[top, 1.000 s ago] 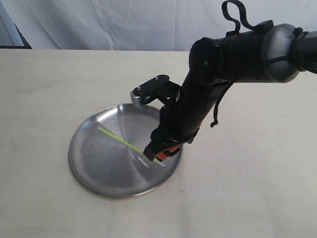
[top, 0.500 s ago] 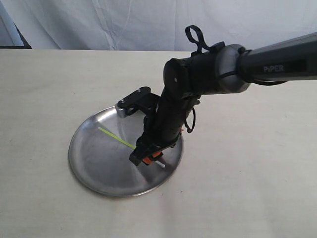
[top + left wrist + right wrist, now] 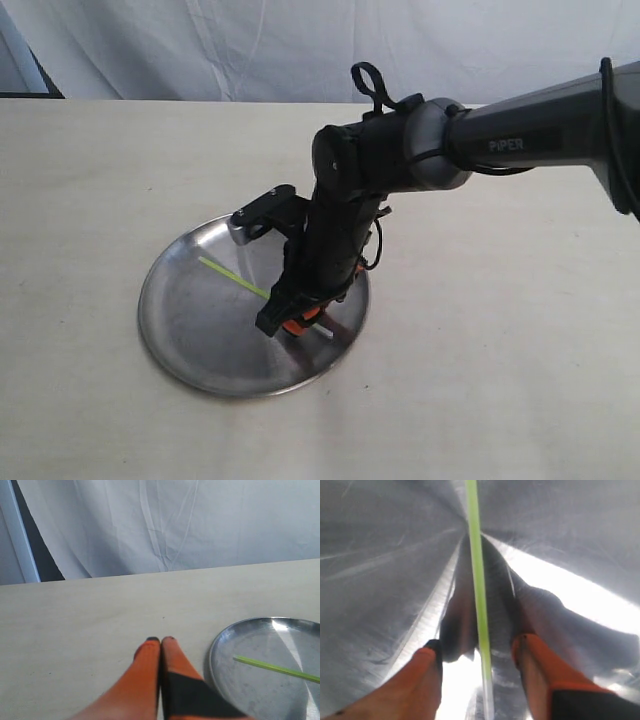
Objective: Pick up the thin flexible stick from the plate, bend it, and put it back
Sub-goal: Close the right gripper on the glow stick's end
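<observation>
The thin yellow-green stick (image 3: 232, 275) lies flat across the round steel plate (image 3: 190, 340), its whitish end showing just past my right gripper's fingers. My right gripper (image 3: 290, 322) is down on the plate over the stick's right part. In the right wrist view that gripper (image 3: 476, 650) is open, its orange fingers (image 3: 535, 670) standing either side of the stick (image 3: 477, 590) without touching it. My left gripper (image 3: 160, 640) is shut on nothing, hovering above the table beside the plate (image 3: 220, 645); the stick (image 3: 275, 667) shows in that view too.
The beige table (image 3: 100, 180) spreads around the plate on all sides. A white cloth backdrop (image 3: 250, 40) hangs behind the table's far edge. The right arm's dark links (image 3: 400, 150) reach in from the right above the plate.
The right arm has swung left and lowered, bringing its gripper along the stick toward the plate's middle. The stick has stayed where it lay.
</observation>
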`<state>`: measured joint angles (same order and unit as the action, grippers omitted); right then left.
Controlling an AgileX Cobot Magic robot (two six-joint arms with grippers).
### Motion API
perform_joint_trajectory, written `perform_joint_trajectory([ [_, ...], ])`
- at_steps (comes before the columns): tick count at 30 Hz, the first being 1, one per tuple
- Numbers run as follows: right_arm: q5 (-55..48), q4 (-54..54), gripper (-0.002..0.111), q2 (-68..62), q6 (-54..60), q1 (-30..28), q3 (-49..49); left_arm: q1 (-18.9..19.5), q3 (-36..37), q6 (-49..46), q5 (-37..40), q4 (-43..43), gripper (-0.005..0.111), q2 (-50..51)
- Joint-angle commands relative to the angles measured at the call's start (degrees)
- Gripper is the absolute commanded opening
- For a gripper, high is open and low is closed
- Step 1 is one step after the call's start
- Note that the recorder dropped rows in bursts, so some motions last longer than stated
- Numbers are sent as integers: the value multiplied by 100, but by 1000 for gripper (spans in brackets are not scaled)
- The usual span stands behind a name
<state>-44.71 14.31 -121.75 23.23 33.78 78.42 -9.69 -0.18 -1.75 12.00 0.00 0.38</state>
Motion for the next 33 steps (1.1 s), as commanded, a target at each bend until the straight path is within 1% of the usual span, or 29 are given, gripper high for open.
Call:
perform_joint_trajectory([
  [1, -217, -465, 47, -241, -135, -6, -44, -12, 18, 11, -50, -36, 0, -38],
  [2, -217, -488, 46, -250, -139, -6, -44, -12, 18, 11, -50, -36, 0, -38],
  [4, -217, -518, 38, -264, -219, -6, -44, -12, 18, 11, -50, -36, 0, -38],
  [7, -250, -523, 17, -264, -237, -6, -44, -12, 18, 11, -50, -36, 0, -38],
  [9, -307, -532, 6, -264, -237, -6, -44, -12, 18, 11, -50, -36, 0, -38],
  [10, -357, -573, -1, -264, -284, -6, -44, -12, 18, 11, -50, -36, 0, -38],
  [14, -369, -986, -1, -264, -693, -6, -44, -12, 18, 11, -50, -36, 0, -38],
  [21, -418, -1022, -1, -212, -557, -6, -44, -12, 18, 11, -50, -36, 0, -38],
  [33, -339, -988, -1, 551, -352, -6, -44, -12, 18, 11, -29, 0, 0, -38],
])
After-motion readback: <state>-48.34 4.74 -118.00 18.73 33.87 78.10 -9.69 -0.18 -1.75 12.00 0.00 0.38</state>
